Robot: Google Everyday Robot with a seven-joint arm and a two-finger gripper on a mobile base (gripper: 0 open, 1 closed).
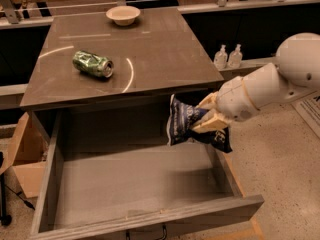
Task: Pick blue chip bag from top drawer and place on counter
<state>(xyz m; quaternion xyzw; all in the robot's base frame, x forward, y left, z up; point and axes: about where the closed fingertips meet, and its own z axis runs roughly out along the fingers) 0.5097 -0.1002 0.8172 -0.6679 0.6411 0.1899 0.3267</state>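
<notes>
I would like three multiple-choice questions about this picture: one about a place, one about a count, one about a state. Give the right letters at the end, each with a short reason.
1. Where is the blue chip bag?
A. flat on the floor of the top drawer
B. on the counter
C. in the air over the drawer's right side, in the pincer

2. How many things rest on the counter?
A. two
B. none
C. five

3. How is the green can placed?
A. upright
B. on its side
C. inside the drawer

Answers: 1 C, the pincer is shut on the bag, above the drawer floor. 2 A, only the can and the bowl are there. 3 B, its round end faces sideways.
</notes>
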